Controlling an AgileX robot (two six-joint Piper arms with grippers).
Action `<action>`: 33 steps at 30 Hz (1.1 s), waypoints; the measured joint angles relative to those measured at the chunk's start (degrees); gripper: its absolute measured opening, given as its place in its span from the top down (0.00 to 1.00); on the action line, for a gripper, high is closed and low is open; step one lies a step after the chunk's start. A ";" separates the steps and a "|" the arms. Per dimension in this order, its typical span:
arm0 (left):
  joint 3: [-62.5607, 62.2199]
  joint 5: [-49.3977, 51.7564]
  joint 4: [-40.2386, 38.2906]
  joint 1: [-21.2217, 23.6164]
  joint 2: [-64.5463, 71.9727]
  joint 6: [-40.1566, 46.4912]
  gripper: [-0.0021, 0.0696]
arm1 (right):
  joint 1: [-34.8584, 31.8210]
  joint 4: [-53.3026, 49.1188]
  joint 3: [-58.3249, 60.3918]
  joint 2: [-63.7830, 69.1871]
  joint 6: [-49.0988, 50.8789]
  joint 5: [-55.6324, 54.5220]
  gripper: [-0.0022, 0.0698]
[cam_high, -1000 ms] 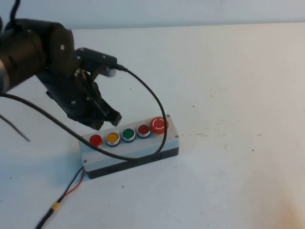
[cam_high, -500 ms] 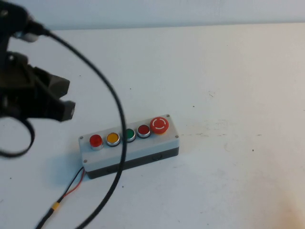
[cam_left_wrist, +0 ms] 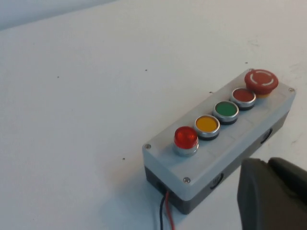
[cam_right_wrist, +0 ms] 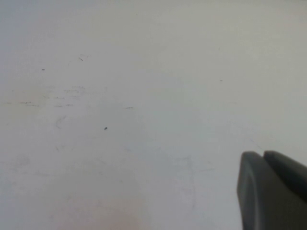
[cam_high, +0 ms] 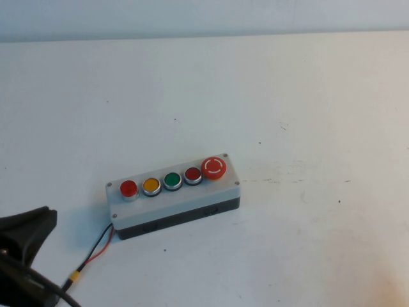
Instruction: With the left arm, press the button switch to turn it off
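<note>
The grey five-button box (cam_high: 174,198) lies near the middle of the white table (cam_high: 307,102), turned slightly askew, with bare table all around it on the far, right and near-right sides. The button switch (cam_high: 129,188), bright red with a silver ring, sits at the box's left end; beside it in a row come a yellow button (cam_high: 151,185), a green button (cam_high: 172,180), a darker red button (cam_high: 193,174) and the large red mushroom button (cam_high: 214,167) at the right end. Red and black wires (cam_high: 96,249) leave the box's near-left corner and run toward the table's near edge.

The left arm (cam_high: 22,256) shows only as a dark mass cut off at the lower left corner of the high view, well apart from the box. In the left wrist view the left end effector (cam_left_wrist: 273,194) appears as a dark sliver at the frame's edge, touching nothing; whether it is open or closed cannot be told. The button switch (cam_left_wrist: 185,138) stands free there, nothing pressing it.

The right end effector (cam_right_wrist: 271,189) hangs above bare table in its own wrist view, again only a dark corner, its opening impossible to judge, and it is outside the high view.
</note>
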 joint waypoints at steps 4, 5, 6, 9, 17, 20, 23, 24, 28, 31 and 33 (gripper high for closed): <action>3.75 -3.96 2.89 0.00 -1.22 0.00 0.97 | 0.00 0.00 0.00 0.00 0.00 0.00 0.99; 4.86 -5.84 3.45 0.00 -1.81 0.00 0.97 | 0.00 0.00 0.00 0.00 0.00 0.00 0.99; 6.14 -8.10 3.72 0.00 -2.55 -0.10 0.97 | 0.00 0.00 0.00 0.00 0.00 0.00 0.99; 10.68 -16.43 4.18 0.00 -6.05 0.01 0.97 | 0.00 0.00 0.00 0.00 0.00 0.00 0.99; 23.43 -29.42 3.90 9.14 -21.73 0.40 0.97 | 0.00 0.00 0.00 0.00 0.00 0.00 0.99; 26.38 -29.98 3.79 13.50 -27.00 -0.31 0.97 | 0.00 0.00 0.00 0.00 0.00 0.00 0.99; 27.67 -28.95 3.79 16.08 -30.29 -1.81 0.97 | 0.00 0.00 0.00 0.00 0.00 0.00 0.99; 27.77 -27.43 3.79 16.47 -30.60 -2.50 0.97 | 0.00 0.00 0.00 0.00 0.00 0.00 0.99; 27.92 -18.80 3.79 16.81 -30.72 -4.67 0.97 | 0.00 0.00 0.00 0.00 0.00 0.00 0.99; 27.92 -9.35 3.79 16.91 -30.84 -6.66 0.97 | 0.00 0.00 0.00 0.00 0.00 0.00 0.99; 27.96 -4.48 3.79 16.91 -30.84 -7.37 0.97 | 0.00 0.00 0.00 0.00 0.00 0.00 0.99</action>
